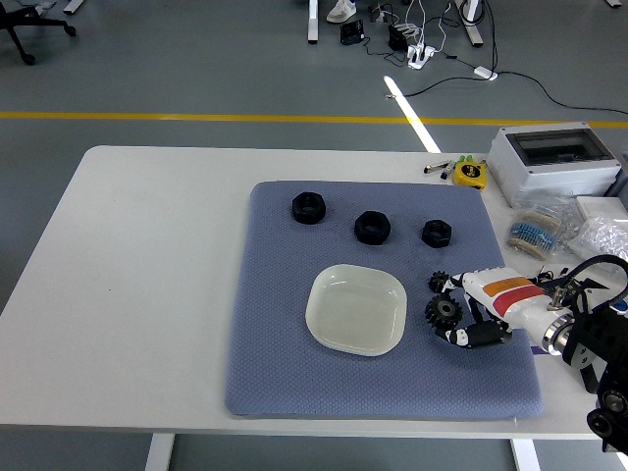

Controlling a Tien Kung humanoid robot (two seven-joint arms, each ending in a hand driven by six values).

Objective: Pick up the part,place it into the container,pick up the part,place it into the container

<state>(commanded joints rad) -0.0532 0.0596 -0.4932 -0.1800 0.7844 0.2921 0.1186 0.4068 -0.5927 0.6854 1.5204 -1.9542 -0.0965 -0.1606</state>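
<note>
Gripping black gear (444,312), right robot hand (478,312) sits just right of white container (356,309) on bench mat. We judge risk: pinch looks shallow; gear may slip short of container. Second small gear (439,283) nearby could be knocked.

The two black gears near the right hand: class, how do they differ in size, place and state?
The larger gear is held in the fingertips of the right hand; the small gear lies free on the blue mat. The larger gear sits nearer the white container and the table's near edge; the small gear lies farther back. Both are black and toothed.
</note>
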